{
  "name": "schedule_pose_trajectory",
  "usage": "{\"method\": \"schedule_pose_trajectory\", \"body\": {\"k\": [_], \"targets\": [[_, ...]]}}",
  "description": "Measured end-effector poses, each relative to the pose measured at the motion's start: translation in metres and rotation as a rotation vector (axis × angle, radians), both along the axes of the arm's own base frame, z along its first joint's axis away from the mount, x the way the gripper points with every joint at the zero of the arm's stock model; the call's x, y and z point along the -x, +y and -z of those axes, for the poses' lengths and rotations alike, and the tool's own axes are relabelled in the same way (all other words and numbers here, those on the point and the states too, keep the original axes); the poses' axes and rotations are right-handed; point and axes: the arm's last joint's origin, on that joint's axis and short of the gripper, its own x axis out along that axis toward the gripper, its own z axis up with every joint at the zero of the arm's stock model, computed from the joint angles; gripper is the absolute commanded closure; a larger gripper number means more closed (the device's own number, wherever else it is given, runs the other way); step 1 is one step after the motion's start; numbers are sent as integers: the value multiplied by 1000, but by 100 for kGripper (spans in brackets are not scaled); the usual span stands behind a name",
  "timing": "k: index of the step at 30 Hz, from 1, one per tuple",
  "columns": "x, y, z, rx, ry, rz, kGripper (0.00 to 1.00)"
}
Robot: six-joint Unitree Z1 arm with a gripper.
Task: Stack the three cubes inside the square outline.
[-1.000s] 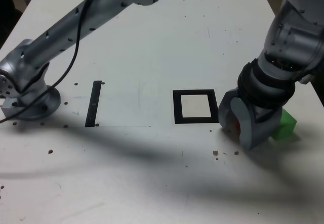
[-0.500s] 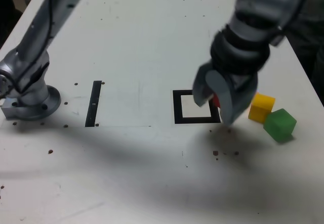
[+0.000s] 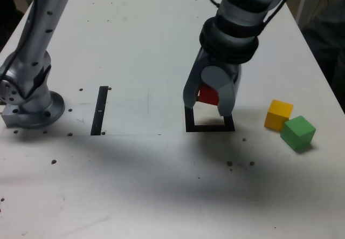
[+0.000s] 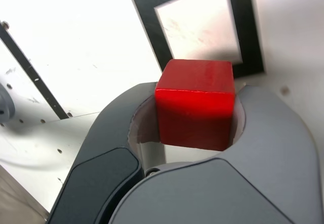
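Red cube (image 3: 208, 95) sat pinched between the two jaws of the hand (image 3: 209, 100), held off the tabletop (image 3: 145, 45) directly over the square outline (image 3: 209, 125), whose white centre showed past the cube in the wrist view. Yellow cube (image 3: 278, 114) and green cube (image 3: 298, 132) rested just beside each other toward the exterior view's right, apart from the outline. A narrow black strip (image 3: 99, 110) lay toward that view's left.

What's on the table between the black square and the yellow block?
Nothing. In the exterior view, bare white table lies between the square outline and the yellow cube. The claw holds the red cube above the square.
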Motion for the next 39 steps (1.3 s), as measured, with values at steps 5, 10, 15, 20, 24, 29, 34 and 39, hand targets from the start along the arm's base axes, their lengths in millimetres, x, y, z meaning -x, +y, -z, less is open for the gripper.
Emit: {"method": "schedule_pose_trajectory", "body": {"k": [5, 10, 15, 20, 24, 29, 34, 39], "targets": [[2, 17, 12, 24, -18, -60, 63], [3, 22, 34, 41, -43, -74, 63], [8, 21, 48, 64, -58, -78, 62], [10, 22, 54, 57, -61, -77, 53], [10, 22, 55, 47, -66, -74, 37], [11, 25, 58, 2, -66, -64, 7], [13, 26, 59, -20, -55, -59, 1], [15, 26, 55, -19, -54, -59, 1]]}}
